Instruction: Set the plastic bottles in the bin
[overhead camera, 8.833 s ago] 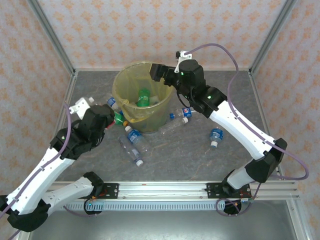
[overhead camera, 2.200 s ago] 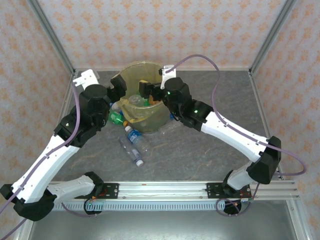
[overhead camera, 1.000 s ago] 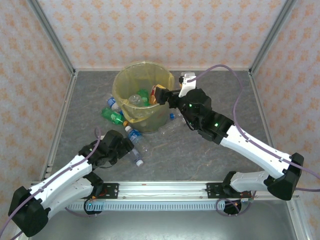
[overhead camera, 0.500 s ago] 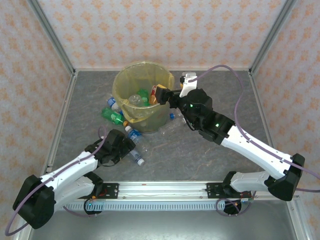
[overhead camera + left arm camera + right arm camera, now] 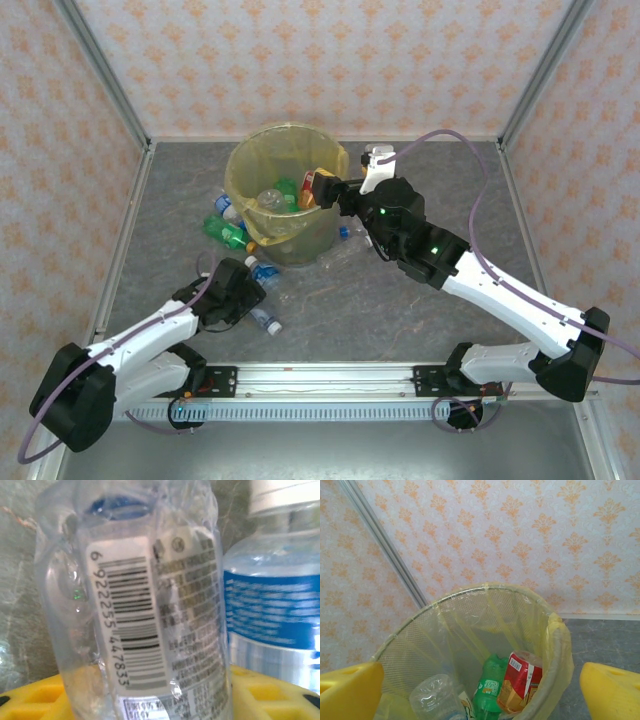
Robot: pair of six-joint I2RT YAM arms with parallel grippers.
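My left gripper [image 5: 254,292] is low over the floor in front of the bin, closing on a clear plastic bottle [image 5: 145,605] with a barcode label, which fills the gap between the yellow fingers [image 5: 30,700]. A blue-labelled bottle [image 5: 275,600] lies right beside it. The bin [image 5: 262,155], lined with a yellow bag, holds a clear bottle [image 5: 437,695], a green bottle [image 5: 492,687] and a red-labelled one [image 5: 522,677]. My right gripper [image 5: 481,692] hangs open at the bin's right rim [image 5: 560,635], nothing between its fingers. More bottles [image 5: 225,232] lie left of the bin.
A crushed clear bottle [image 5: 340,255] and a blue-capped one [image 5: 345,233] lie at the bin's right foot, under my right arm. Patterned walls and metal posts close in the grey floor [image 5: 400,310] on three sides.
My left gripper is closing round the clear bottle. The right arm has stayed at the bin's rim.
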